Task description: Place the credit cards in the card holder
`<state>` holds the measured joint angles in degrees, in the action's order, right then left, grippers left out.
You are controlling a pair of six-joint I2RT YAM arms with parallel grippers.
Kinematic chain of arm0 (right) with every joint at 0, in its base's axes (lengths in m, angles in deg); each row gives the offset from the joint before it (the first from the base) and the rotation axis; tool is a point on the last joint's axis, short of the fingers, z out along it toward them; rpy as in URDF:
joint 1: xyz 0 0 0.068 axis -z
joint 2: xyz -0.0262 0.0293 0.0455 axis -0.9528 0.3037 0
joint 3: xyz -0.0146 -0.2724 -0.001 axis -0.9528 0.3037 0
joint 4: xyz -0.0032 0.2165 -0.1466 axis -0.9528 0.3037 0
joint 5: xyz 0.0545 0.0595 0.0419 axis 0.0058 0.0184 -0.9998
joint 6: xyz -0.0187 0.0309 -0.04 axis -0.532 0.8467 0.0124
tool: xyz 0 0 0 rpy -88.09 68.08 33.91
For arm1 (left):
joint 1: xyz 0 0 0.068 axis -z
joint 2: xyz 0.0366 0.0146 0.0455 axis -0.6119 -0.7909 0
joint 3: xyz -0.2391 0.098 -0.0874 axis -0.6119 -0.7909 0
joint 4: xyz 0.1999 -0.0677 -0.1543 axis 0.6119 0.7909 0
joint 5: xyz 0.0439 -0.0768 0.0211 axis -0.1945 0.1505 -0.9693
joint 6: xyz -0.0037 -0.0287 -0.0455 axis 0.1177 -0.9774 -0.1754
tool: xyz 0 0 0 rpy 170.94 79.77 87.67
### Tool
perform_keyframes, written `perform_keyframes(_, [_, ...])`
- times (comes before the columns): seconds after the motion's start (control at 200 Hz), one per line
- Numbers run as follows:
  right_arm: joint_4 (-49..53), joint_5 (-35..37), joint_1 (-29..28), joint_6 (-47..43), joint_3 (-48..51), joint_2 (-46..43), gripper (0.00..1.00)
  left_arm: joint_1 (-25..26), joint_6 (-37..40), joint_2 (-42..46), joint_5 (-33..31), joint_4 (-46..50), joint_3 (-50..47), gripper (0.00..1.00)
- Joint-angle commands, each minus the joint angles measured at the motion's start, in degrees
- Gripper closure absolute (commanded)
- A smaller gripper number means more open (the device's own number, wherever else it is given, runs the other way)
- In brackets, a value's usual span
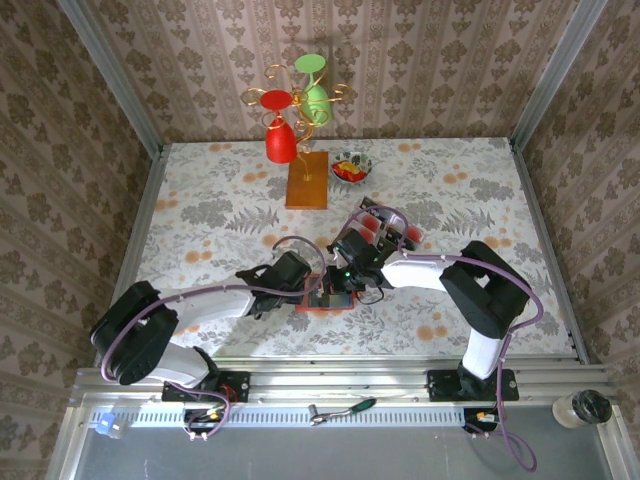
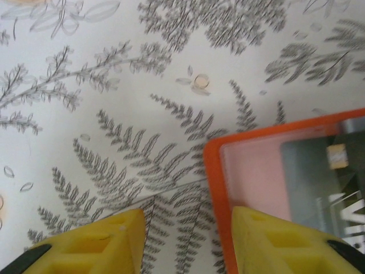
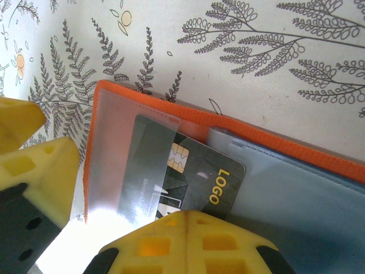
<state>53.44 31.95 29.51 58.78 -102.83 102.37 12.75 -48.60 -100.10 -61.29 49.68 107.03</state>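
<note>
Fingers of my right gripper: closed, yellow pads meeting tip to tip. They sit at the near edge of a black card with a gold chip and the word LOGO. I cannot tell whether the card is pinched or only touched. The card lies at a slant, its far end tucked under the clear pocket of the card holder, the rest uncovered.

Fingers of my left gripper: apart, with fern-print cloth and the holder's orange rim between them. One pad overlaps the holder's orange rim near a corner. The other pad stands off the holder, over the cloth. Through the pocket the black card shows.

From above: the card holder lies open and flat on the table, near the front edge, about centre. Left gripper at its left end, right gripper over its middle, the two close together. Beyond my right wrist, red cards lie in a clear tray, well apart from the holder.
</note>
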Motion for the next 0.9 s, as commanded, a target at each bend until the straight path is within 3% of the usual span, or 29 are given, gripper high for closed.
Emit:
perform_keyframes(0.0, [1.31,-0.26,-0.60,0.43,-1.28,1.56,0.95,-0.44,-1.62,-0.83,-0.74,2.14,-1.05,0.55])
perform_keyframes(0.535, [3.45,-0.42,-2.88,0.52,-5.87,4.81,0.96,-0.53,-0.82,-2.64,-0.42,0.10,-1.08,0.56])
perform_keyframes(0.89, [7.09,2.76,-2.43,-1.15,-4.95,-2.38,0.96,-0.94,-1.07,0.56,-1.16,1.44,-2.25,0.57])
